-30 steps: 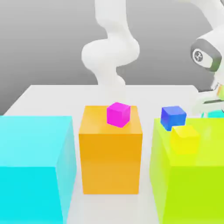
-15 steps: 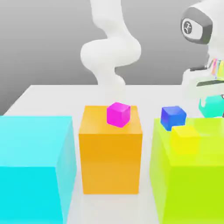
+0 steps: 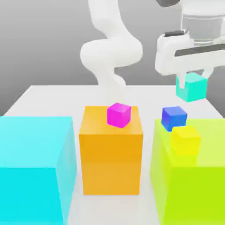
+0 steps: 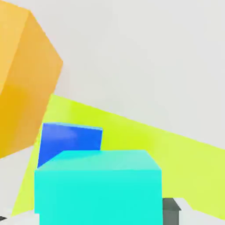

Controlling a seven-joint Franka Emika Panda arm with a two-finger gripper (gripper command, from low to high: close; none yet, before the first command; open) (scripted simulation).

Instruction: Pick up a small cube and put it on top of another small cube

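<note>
My gripper (image 3: 191, 78) is shut on the small teal cube (image 3: 191, 87) and holds it in the air at the exterior view's upper right. The cube hangs above and a little to the right of a small blue cube (image 3: 174, 118), which rests on the big lime block (image 3: 193, 171). A small yellow cube (image 3: 186, 139) sits on that block too, nearer the camera. A small magenta cube (image 3: 119, 114) lies on top of the orange block (image 3: 111, 149). In the hand view the teal cube (image 4: 98, 186) is close up, with the blue cube (image 4: 70, 140) just beyond it.
A huge cyan block (image 3: 35, 167) stands at the exterior view's left. The white table (image 3: 48, 94) runs behind the blocks. The arm's white links (image 3: 110, 48) rise at the back centre. In the hand view the orange block (image 4: 24, 83) and the lime block (image 4: 145, 140) sit on white ground.
The gripper has risen with the teal cube, from low behind the lime block's right side to well above it, and shifted toward the exterior view's left.
</note>
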